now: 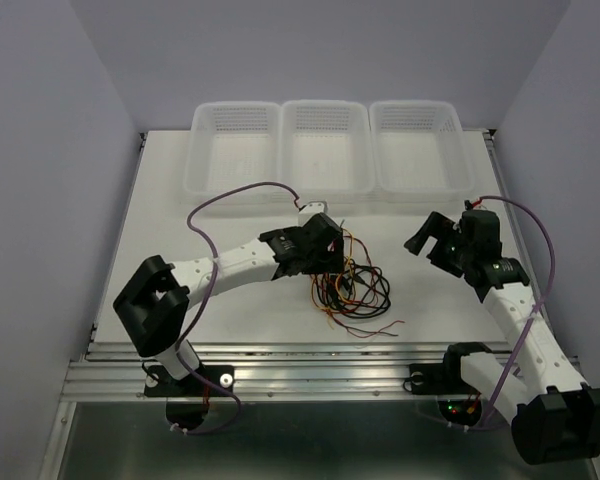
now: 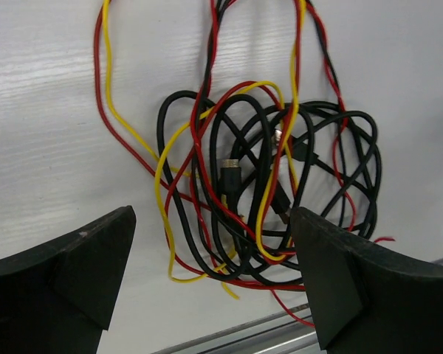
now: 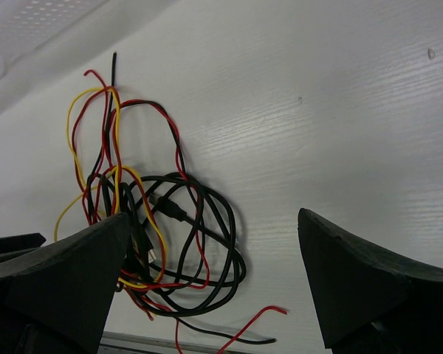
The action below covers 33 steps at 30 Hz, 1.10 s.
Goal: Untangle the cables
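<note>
White table [image 1: 180, 250] — cables [image 1: 352, 285] tangled; nr front edge [image 1: 280, 347].

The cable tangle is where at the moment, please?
Top view: the cable tangle lies central on the table, partly under the left gripper, before the middle basket.

You have no text, label, brand, number or sign that can be read in any of the three views.
</note>
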### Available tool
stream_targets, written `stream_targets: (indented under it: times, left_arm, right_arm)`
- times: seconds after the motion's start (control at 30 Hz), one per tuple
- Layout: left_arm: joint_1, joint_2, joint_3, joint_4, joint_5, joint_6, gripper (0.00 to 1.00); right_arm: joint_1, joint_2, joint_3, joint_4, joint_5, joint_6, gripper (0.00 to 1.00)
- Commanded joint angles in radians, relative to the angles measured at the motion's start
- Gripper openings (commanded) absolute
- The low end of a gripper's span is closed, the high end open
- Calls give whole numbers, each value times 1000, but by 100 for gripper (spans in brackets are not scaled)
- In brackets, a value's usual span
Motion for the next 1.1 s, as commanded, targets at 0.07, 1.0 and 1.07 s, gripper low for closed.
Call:
stream_targets:
  times: [0.07,1.0,1.07]
  left_arm:
    - [-5,27,12,-70,-66,-40,98]
    - [-1,69,153,-108,-207,-107,0]
    - [-1,4,111,-64,-182,-95,0]
  right_arm:
    - [0,-12,-29,52,-35,-23,100]
    - [95,31,-86,120,-141,-69,100]
    - [198,51,-81,136,-105,-63,100]
